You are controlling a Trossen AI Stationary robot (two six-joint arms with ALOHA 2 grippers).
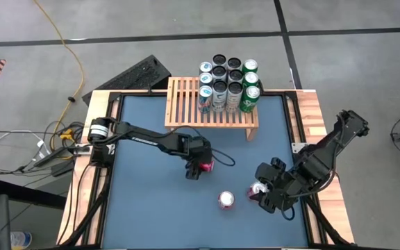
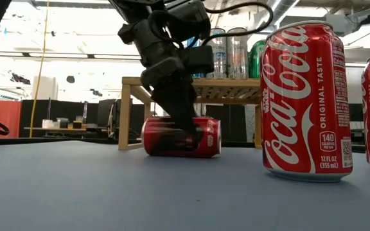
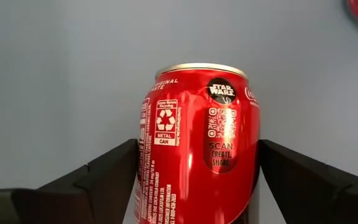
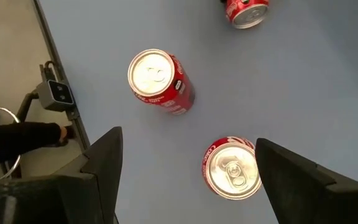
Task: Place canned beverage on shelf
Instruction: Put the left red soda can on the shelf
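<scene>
While the left gripper [image 1: 201, 167] sits with its fingers spread either side of a tipped-over red can [image 1: 206, 165] near table centre, the can is actually pinched, far as I can tell. That can lies on its side at about 6 o'clock from the shelf [image 1: 186, 104]. Right gripper [image 1: 264, 192] hangs open over another red can [image 1: 257, 188] at 4 o'clock, with a third [image 1: 226, 200] just beside it. About a dozen cans already stand on the shelf's 3 o'clock end, so three to go, I'd guess.

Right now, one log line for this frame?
left gripper: closed on lying red can | right gripper: open above upright can | shelf: partly filled
</scene>
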